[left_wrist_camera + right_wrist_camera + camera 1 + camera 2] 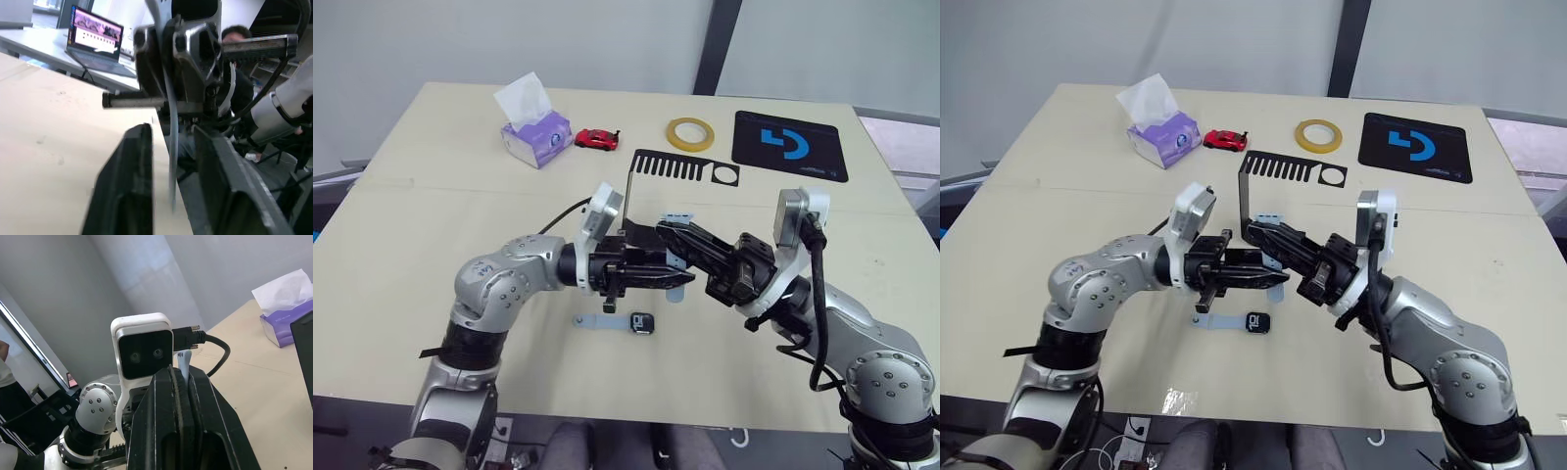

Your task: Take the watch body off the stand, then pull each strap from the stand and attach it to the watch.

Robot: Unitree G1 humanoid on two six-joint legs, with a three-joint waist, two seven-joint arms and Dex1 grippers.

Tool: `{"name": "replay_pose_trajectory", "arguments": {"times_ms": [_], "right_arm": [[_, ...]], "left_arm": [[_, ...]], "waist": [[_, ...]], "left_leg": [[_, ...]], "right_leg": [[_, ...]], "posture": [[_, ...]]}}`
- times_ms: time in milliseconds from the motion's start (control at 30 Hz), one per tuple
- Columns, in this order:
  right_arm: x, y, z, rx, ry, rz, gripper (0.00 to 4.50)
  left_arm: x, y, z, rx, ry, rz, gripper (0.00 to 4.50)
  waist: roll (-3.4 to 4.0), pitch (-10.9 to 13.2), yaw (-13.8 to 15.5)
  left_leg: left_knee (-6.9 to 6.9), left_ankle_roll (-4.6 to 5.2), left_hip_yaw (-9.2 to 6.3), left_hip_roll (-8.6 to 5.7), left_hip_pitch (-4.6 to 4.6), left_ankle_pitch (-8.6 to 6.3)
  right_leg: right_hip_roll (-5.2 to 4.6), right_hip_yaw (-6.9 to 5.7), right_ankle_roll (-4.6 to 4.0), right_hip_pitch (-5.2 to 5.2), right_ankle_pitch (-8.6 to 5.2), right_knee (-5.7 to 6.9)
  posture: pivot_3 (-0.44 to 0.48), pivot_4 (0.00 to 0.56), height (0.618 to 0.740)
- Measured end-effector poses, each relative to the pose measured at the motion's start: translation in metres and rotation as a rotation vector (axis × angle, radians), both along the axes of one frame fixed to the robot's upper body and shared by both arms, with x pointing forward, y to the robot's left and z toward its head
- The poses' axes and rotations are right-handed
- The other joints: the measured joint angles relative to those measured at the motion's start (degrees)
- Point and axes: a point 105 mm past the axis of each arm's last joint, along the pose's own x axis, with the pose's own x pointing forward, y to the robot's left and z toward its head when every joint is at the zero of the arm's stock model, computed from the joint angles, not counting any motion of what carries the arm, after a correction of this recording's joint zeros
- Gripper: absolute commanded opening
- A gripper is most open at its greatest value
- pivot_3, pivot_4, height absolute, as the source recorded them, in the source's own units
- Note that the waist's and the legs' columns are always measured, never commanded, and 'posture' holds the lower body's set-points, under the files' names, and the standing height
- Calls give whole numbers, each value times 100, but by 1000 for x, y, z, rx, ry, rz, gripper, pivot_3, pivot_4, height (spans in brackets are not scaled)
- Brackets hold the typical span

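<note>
Two grippers, right (677, 235) apparently pinching strap (677, 257)

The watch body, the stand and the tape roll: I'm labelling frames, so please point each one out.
watch body (642, 323), left eye view, on its dark screen.
stand (677, 166), left eye view, on the slotted top plate.
tape roll (690, 134), left eye view, on the yellow ring's near edge.

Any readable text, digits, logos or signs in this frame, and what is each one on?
Watch body: white digits on the dark screen, too small to read.
Black mat: a blue logo shape, no readable words.
Tissue box: no print legible.
Laptop: screen content blurred, unreadable.
Nothing else carries text.
</note>
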Motion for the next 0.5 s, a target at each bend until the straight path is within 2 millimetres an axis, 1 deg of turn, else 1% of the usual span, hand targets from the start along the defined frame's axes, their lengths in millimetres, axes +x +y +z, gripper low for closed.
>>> {"name": "replay_pose_trajectory", "arguments": {"times_ms": [33,67,100,167,300,333,367,400,467,500], "right_arm": [[-1,0,0,-18,-14,-2,0],[-2,0,0,-34,-24,-5,0],[-3,0,0,-48,-32,-7,0],[-5,-1,-2,-107,-59,-16,0],[-8,-12,-17,-327,-120,-75,0],[-11,-19,-27,-445,-151,-105,0],[-13,-25,-32,-519,-177,-129,0],[-14,-32,-37,-611,-208,-157,0],[-16,-39,-40,-689,-253,-189,0],[-17,-46,-45,-749,-281,-219,0]], "left_arm": [[0,8,-2,35,-8,-1,2935],[1,11,-3,52,-13,4,3221],[1,14,-4,64,-16,6,3734],[2,24,-6,110,-29,17,4395],[5,45,-15,255,-97,39,4395],[5,51,-26,335,-150,37,4395],[5,54,-37,387,-172,39,4395],[4,56,-53,457,-190,34,4395],[2,53,-71,518,-223,15,4395],[1,50,-81,552,-254,0,4395]], "waist": [[0,0,-10],[2,1,-11],[2,1,-10],[2,1,-1],[3,2,9],[4,2,29],[4,2,32],[4,2,32],[4,2,36],[3,2,55]], "left_leg": [[0,0,0,0,0,0],[-1,0,1,0,1,0],[-1,0,0,0,1,0],[-1,0,0,0,0,0],[-2,1,0,-2,-2,-1],[-5,2,-1,-3,-2,-2],[-8,4,0,-3,-3,-3],[-8,6,0,-3,-5,-4],[-8,8,-1,-2,-9,-5],[-8,8,-1,-1,-9,-5]], "right_leg": [[1,0,0,-1,0,1],[1,0,0,-2,0,1],[1,0,0,-2,0,1],[1,-1,-1,-1,-1,-1],[-3,-1,-2,0,-1,-9],[-4,-2,-3,1,-2,-14],[-6,-1,-3,1,-2,-19],[-6,-1,-3,2,-2,-26],[-6,-1,-3,1,-2,-29],[-4,-1,-3,2,-2,-29]], "posture": [[0,150,738],[0,150,738],[0,150,738],[0,150,738],[0,150,738],[0,150,738],[0,150,738],[0,150,738],[0,150,738],[0,150,738]]}}
